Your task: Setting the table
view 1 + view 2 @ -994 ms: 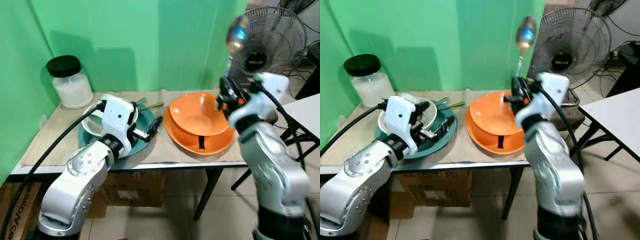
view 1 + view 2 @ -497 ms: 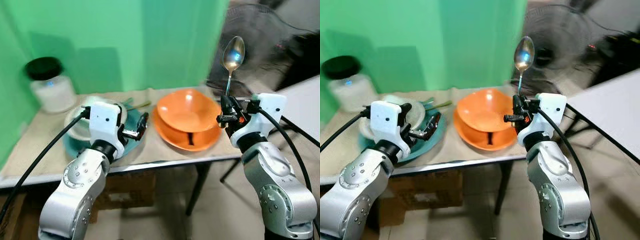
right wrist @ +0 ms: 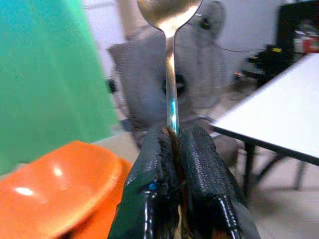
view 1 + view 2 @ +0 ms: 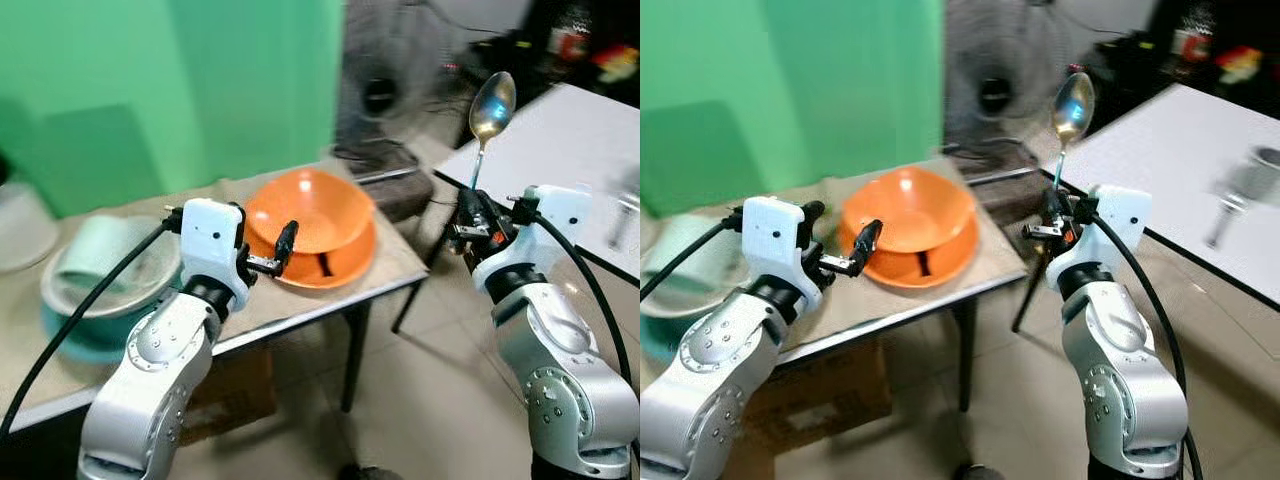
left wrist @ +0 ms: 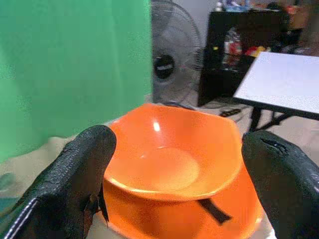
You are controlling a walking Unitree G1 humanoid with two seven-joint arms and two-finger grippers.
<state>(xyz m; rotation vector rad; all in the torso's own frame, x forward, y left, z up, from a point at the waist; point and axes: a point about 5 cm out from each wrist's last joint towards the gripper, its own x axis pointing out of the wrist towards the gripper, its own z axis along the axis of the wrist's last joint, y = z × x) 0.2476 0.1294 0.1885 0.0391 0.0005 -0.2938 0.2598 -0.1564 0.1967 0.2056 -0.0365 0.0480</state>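
Beside cloth-covered table, right end effector pinches upright spoon; left end effector wide; tiled floor.

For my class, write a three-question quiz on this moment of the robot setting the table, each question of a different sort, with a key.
1. True or false: the right gripper holds the spoon upright, bowl end up.
2. What sits directly under the orange bowl? A) a teal plate B) an orange plate C) a white table
3. Fill in: the left gripper hovers with its jaws ____ , facing the orange bowl.

Key: 1 true. 2 B, the orange plate. 3 open; the left wrist view shows its two fingers wide apart with nothing between them.
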